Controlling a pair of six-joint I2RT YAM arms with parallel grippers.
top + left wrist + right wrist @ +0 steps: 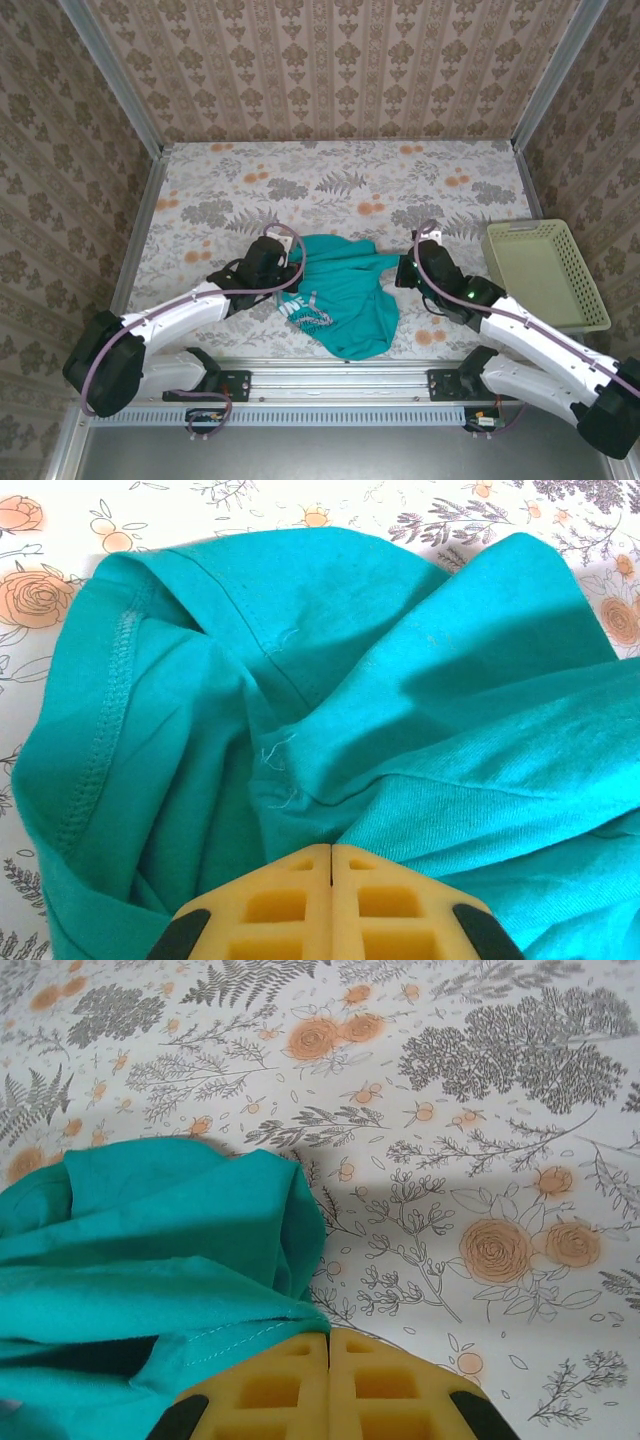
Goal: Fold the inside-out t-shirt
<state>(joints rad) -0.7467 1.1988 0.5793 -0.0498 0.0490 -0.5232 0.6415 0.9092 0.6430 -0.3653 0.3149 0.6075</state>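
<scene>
**A:** Where's the shirt point(345, 300)?

**B:** It's bunched on the bench point(350, 180) near the front edge, between the two arms. White lettering shows on a turned-up bit at its front left, and the rest is plain teal. The basket point(545, 270) sits well apart on the right.

**A:** And the claws?

**B:** The left claw point(331, 852) has its yellow pads pressed together. Creases fan out from the tip, so I judge it's pinching a gather of cloth, with a stitched hem just to its left. The right claw point(329, 1338) is closed too. A stitched edge runs right up to where the pads meet, so it looks nipped there, on the shirt's right side.

**A:** How will it handle?

**B:** It's a light, limp knit, I'd say, with no stiffness. It'll sag from whatever point holds it and drag on the bench rather than slide as a sheet. It isn't fragile.

**A:** Best hold?

**B:** Hems and seams, since doubled cloth is less likely to slip from the pads. Two well-separated points, such as the shoulders or bottom corners, would let it spread flat. Held from the middle of a bunch, it only lumps more.

**A:** Risk?

**B:** One layer could slip free, or a claw could catch two layers at once.
</scene>
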